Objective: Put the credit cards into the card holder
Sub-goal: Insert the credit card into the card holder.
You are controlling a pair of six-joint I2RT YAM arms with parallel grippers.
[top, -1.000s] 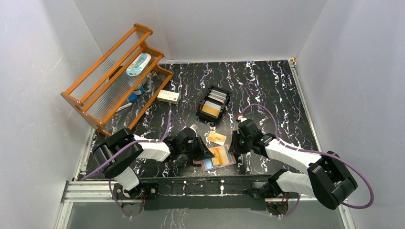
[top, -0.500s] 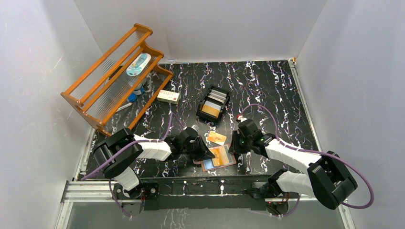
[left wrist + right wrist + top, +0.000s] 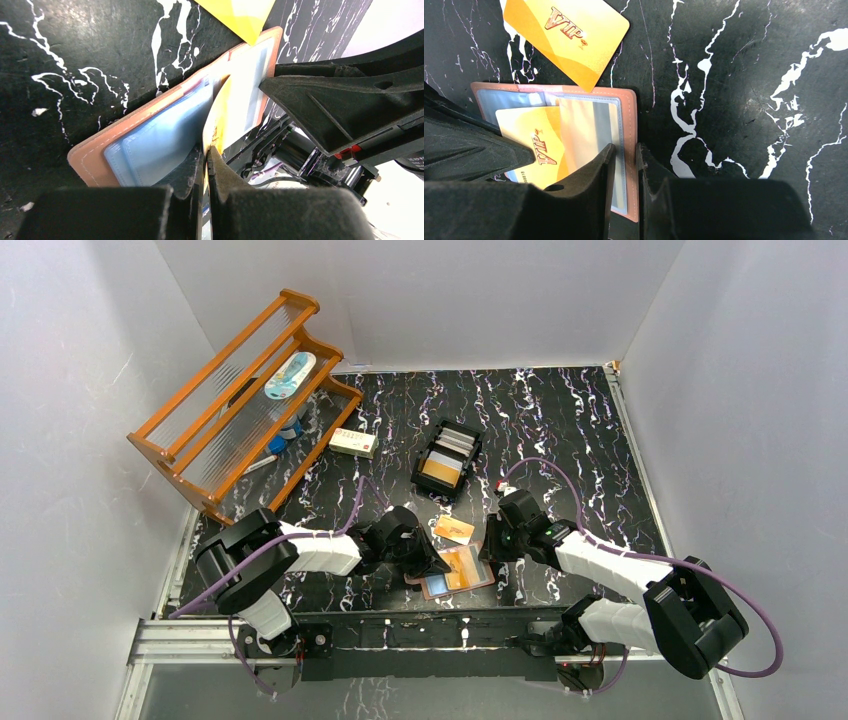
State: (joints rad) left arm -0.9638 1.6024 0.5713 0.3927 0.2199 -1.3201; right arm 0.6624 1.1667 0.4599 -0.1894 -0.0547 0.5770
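**Little has moved: gold card part-way into the holder**

Left gripper (image 3: pixel 205 152) has crept slightly toward the card holder (image 3: pixel 458 570), which lies open near the front edge. Its jaws pinch a gold card (image 3: pixel 220 110) tucked partly under a clear sleeve. Right gripper (image 3: pixel 624 150) clamps the holder's right edge. Just beyond lies a loose gold card (image 3: pixel 566 37). Farther back, a black tray (image 3: pixel 474 452) holds one gold and several grey cards.

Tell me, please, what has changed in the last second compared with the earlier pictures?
Only the left arm's wrist edged slightly right, toward the card holder. Nothing was taken or let go: the left gripper stays shut on the gold card, the right gripper on the holder's edge. The loose gold card, tray and rack did not move.
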